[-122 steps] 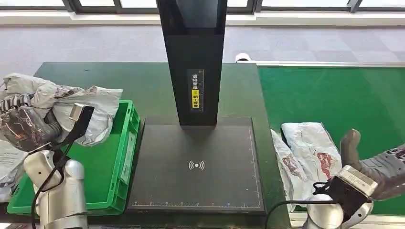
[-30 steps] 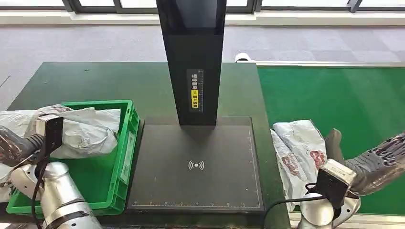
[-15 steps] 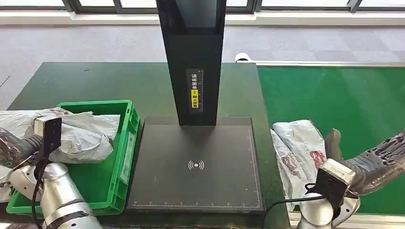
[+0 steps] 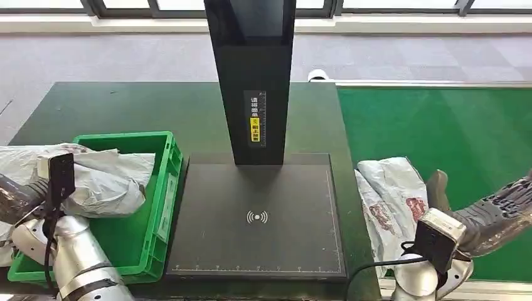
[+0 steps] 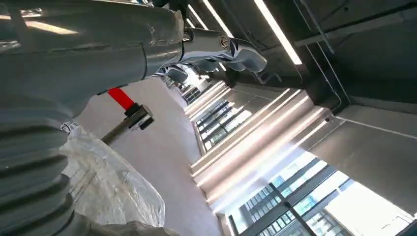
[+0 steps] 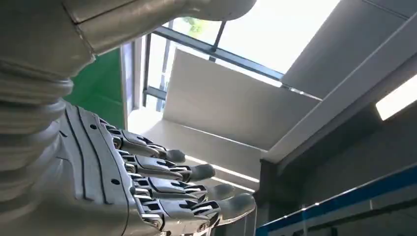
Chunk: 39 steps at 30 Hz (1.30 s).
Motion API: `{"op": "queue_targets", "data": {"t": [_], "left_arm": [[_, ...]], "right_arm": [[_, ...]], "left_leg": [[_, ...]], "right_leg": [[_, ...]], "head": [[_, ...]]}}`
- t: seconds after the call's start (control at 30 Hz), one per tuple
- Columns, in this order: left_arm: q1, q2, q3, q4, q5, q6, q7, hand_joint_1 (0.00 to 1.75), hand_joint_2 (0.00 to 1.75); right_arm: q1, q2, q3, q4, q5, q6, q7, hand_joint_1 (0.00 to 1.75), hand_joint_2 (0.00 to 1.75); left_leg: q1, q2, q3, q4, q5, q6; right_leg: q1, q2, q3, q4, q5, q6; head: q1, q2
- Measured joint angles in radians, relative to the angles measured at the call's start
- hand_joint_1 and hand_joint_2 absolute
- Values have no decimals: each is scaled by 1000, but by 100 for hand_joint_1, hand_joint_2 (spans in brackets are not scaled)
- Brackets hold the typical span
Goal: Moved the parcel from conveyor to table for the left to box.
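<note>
Scene: you are looking down from the robot's head at a dark green desk with a green conveyor running along its right side.
Centre: a black scanner base with a wireless symbol lies flat on the desk, and a tall black post with a yellow label rises from its far edge.
Parcel on conveyor: a grey plastic parcel with a red mark lies at the near left edge of the belt, just beside the scanner base.
Right hand: your right hand hovers at the near right, next to that parcel; its fingers are spread apart and straight, holding nothing.
Box: a green crate sits on the left of the desk.
Parcel at box: a crumpled grey parcel lies across the crate's far left corner.
Left hand: your left hand is at the near left edge against that crumpled parcel; it is open and does not grip the plastic.
</note>
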Motion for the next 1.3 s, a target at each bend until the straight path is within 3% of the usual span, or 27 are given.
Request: {"op": "queue_targets", "data": {"t": [0.27,0.47,0.57,0.63,0.8,1.3], "left_arm": [[0,0,0,0,0,0,0,0,175],[15,18,-51,46,-94,0,131,0,175],[30,26,-85,51,-118,0,110,0,175],[32,28,-110,61,-179,0,169,0,175],[45,16,-141,4,-152,0,118,0,175],[47,5,-145,-29,-146,0,114,0,175]], "right_arm": [[1,0,-5,0,0,0,0,0,175],[2,0,-10,1,0,0,0,0,175],[2,0,-10,1,0,0,0,0,175],[2,0,-12,1,4,0,0,0,175],[2,0,-12,1,5,0,0,0,175],[2,0,-13,1,5,0,0,0,175]], "left_leg": [[0,0,0,0,0,0],[0,0,0,0,0,0],[0,0,0,0,0,0],[0,0,0,0,0,0],[0,0,0,0,0,0],[0,0,0,0,0,0]], "right_leg": [[0,0,0,0,0,0],[0,0,0,0,0,0],[0,0,0,0,0,0],[0,0,0,0,0,0],[0,0,0,0,0,0],[0,0,0,0,0,0]], "head": [[0,0],[0,0],[0,0],[0,0],[0,0],[0,0]]}}
